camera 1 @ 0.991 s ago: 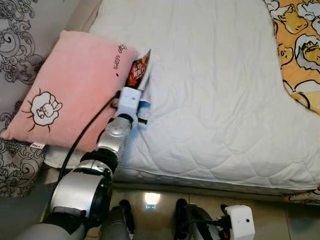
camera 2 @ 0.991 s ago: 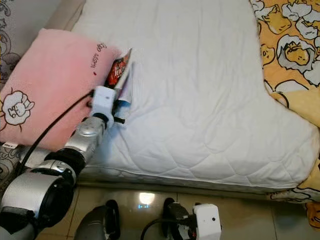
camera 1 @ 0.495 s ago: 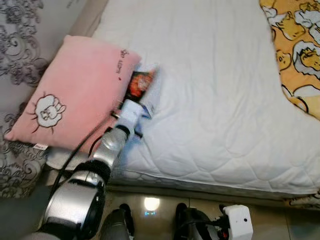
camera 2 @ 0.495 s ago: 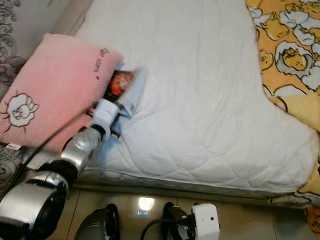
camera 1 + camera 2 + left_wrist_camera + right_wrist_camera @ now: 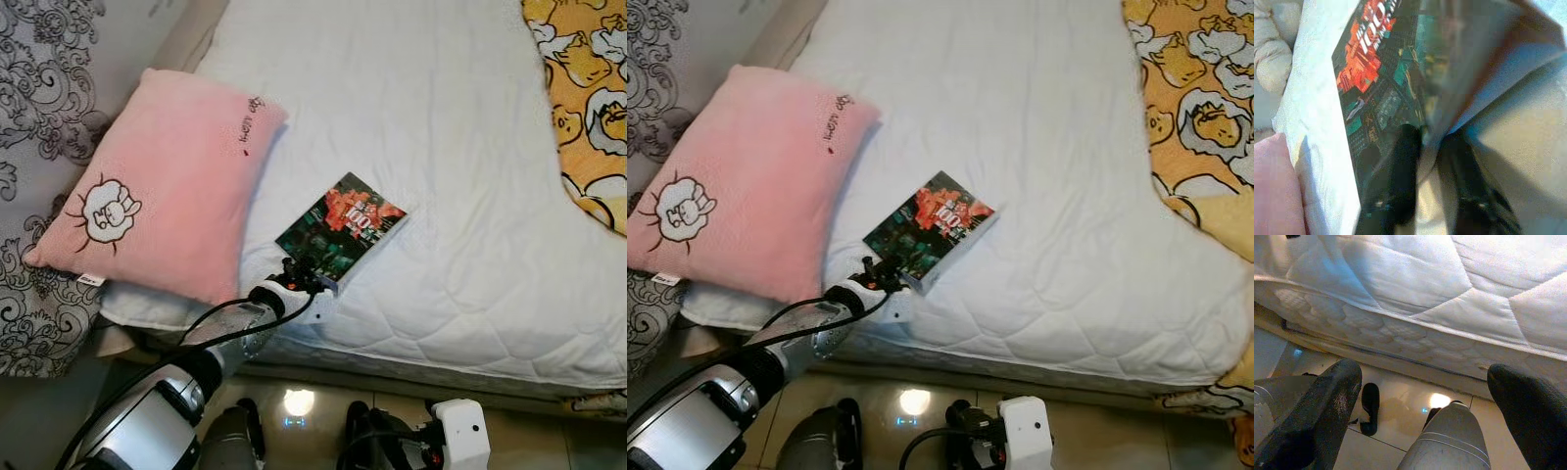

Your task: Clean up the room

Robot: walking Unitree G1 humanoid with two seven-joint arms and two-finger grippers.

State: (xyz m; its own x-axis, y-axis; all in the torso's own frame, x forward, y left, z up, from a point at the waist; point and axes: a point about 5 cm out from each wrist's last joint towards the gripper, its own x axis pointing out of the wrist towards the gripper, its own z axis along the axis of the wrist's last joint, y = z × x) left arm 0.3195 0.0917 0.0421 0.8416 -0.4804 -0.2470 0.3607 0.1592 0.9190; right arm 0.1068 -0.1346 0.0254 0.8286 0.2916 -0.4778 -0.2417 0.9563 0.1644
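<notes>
White quilted mattress [image 5: 441, 176] takes up most of the scene, running from the near edge to the far side. Yellow cartoon-print blanket [image 5: 588, 108] covers its far right corner. Pink pillow [image 5: 157, 186] with a sheep drawing lies on the left side of the mattress, partly overhanging the left edge, next to a grey patterned curtain [image 5: 39, 98] at far left. Tiled floor [image 5: 1117, 431] runs along the near edge, with a bright light reflection on it.

Book [image 5: 341, 230] with a dark red and green cover is held tilted by the left gripper, one side raised off the mattress, just right of the pillow's near corner, close to the mattress's near edge, turned at an angle. Not touching the pillow as far as can be seen.

Left gripper [image 5: 302, 274] reaches up from near left, silver arm below it with a black cable looped alongside. Fingers are clamped on the book's near corner: in the left wrist view the two black fingers [image 5: 1403, 171] pinch the cover edge between them, one above and one below.

Right gripper [image 5: 1425, 401] hangs low by the near mattress edge over the floor, white wrist housing [image 5: 458, 431] visible at near right. Its fingers [image 5: 1327, 411] are spread wide apart, nothing between them.
</notes>
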